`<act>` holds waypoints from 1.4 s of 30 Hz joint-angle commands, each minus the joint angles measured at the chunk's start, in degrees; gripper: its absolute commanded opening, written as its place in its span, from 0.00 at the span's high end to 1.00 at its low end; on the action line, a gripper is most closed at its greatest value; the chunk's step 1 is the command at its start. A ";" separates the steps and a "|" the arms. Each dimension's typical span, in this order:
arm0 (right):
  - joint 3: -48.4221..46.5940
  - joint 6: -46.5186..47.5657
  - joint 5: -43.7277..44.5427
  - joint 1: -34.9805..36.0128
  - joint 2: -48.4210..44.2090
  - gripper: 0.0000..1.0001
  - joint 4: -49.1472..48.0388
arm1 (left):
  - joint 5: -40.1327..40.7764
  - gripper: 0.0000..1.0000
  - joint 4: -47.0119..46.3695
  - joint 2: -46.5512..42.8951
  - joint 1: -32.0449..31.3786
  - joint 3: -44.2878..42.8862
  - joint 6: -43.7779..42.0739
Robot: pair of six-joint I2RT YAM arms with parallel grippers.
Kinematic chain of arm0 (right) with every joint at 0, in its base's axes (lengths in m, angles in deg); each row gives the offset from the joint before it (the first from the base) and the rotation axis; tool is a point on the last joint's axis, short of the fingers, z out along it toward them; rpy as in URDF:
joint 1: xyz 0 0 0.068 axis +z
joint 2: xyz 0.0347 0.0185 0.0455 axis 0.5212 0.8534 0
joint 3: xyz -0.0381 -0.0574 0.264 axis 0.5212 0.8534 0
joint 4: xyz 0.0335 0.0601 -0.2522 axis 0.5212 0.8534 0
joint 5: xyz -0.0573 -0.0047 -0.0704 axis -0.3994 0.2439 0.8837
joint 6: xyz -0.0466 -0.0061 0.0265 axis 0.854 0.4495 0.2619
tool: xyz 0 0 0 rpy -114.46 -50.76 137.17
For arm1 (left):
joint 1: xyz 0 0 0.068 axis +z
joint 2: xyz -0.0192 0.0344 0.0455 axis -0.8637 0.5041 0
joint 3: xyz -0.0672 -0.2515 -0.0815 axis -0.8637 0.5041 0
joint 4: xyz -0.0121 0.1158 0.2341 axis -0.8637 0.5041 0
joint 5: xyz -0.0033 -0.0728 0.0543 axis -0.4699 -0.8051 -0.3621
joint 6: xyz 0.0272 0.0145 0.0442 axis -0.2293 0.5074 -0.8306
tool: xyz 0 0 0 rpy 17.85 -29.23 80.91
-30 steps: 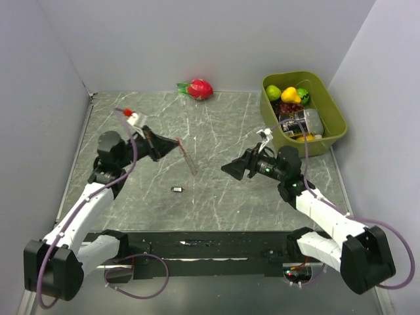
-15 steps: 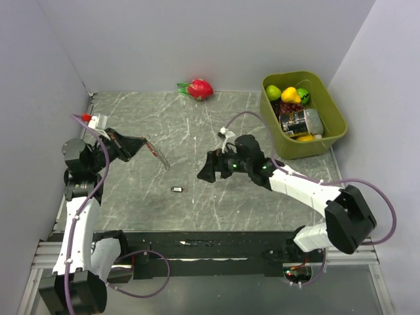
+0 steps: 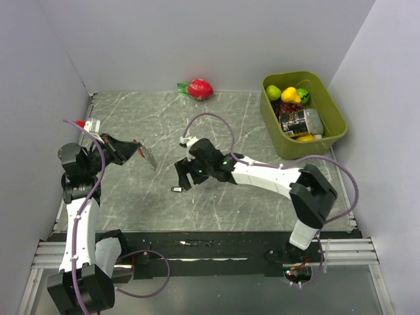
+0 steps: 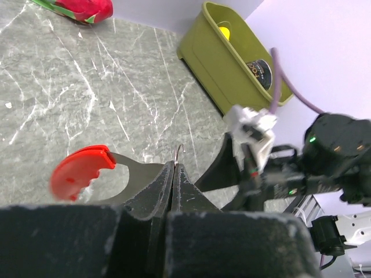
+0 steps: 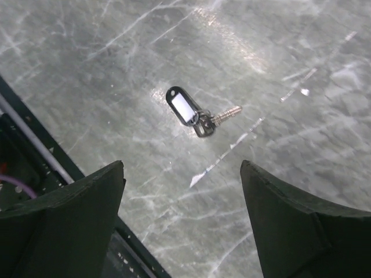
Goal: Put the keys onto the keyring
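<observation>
- The keys (image 5: 200, 116) lie flat on the marble table (image 5: 301, 52), just ahead of the right pincer (image 5: 181, 168), in line with the gap between its fingers.
- Their long axis runs across that gap. In the wrist view the dark tag sits left and the blade points right.
- The right pincer's jaws gape wide, touching nothing.
- Over on the other side, the left pincer (image 4: 174, 174) is clamped shut on the keyring (image 4: 81, 174), whose red crescent juts sideways past the tips.

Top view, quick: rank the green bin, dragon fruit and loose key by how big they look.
1. Bin, clearly largest.
2. Dragon fruit.
3. Key, tiny.
None sits much nearer the camera, so the order holds.
</observation>
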 commanded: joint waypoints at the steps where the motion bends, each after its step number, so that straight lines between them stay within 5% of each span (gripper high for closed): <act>1: -6.77 1.48 5.39 2.28 4.84 0.17 5.12 | -2.03 0.99 -3.74 -1.10 0.75 -0.16 1.55; 13: -15.48 -1.68 10.32 5.01 16.62 0.34 8.29 | -2.12 0.99 -3.12 -1.28 0.84 -0.34 1.29; 36: -15.57 -3.09 9.79 5.19 22.60 0.62 4.79 | -3.17 0.99 -4.71 -1.71 1.02 0.54 2.43; 42: -13.38 -2.48 10.93 5.19 20.06 0.94 3.73 | -3.17 0.99 -4.97 -1.72 1.02 0.54 2.52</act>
